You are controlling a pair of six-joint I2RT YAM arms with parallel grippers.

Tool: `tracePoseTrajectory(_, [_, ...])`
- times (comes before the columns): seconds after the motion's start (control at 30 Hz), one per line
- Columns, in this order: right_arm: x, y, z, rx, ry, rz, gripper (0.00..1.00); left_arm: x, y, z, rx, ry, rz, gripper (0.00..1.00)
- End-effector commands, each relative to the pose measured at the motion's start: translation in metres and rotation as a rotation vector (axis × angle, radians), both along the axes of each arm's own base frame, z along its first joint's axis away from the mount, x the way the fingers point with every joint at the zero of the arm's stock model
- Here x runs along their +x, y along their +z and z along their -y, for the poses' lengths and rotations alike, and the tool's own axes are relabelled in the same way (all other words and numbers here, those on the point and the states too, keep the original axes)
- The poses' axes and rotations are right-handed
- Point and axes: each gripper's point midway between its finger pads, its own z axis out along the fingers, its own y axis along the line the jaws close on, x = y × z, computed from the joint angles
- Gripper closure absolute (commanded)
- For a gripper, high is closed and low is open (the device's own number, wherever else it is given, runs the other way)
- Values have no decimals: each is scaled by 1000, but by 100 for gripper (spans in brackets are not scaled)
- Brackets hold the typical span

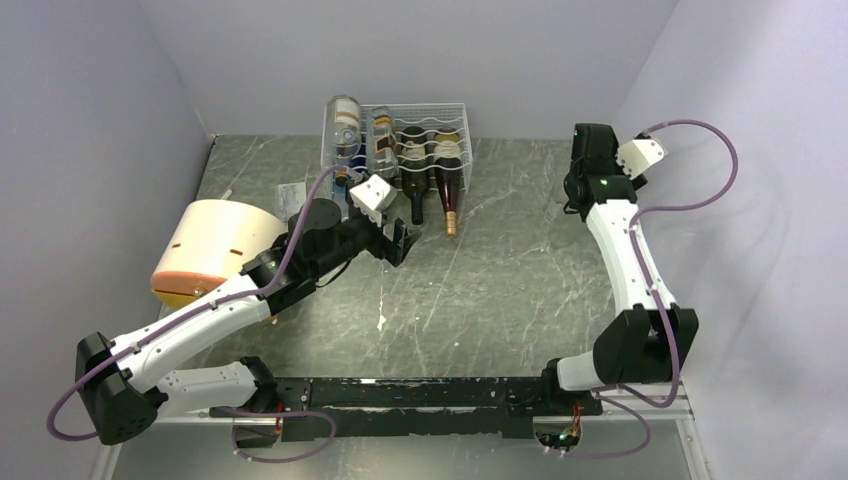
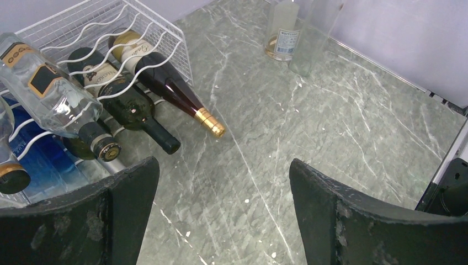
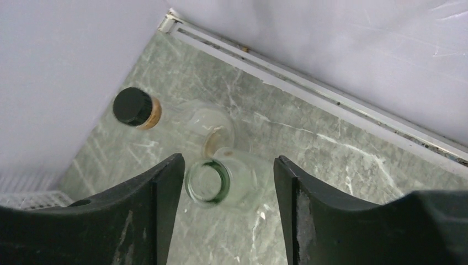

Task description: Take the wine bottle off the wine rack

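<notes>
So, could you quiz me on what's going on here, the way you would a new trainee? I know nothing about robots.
1. True or false: the left gripper is open and holds nothing.
2. In the top view, where does the gold-capped bottle lie among the bottles in the wine rack? A leftmost, B rightmost, C on the top tier.
3. What does the camera on the right gripper look down on?

Key: 1 true. 2 B. 3 Two upright clear bottles: an open-topped bottle and a black-capped bottle.
</notes>
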Motion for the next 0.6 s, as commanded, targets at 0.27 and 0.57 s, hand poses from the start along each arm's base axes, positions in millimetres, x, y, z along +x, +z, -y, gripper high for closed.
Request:
tracePoseTrajectory(0.27, [-37, 59, -63, 28, 497, 125, 7, 1, 17, -14, -19, 44, 49, 7])
tracePoseTrajectory(0.57, [-63, 108, -147, 101, 991, 282, 0, 6, 34, -41, -62, 167, 104, 5])
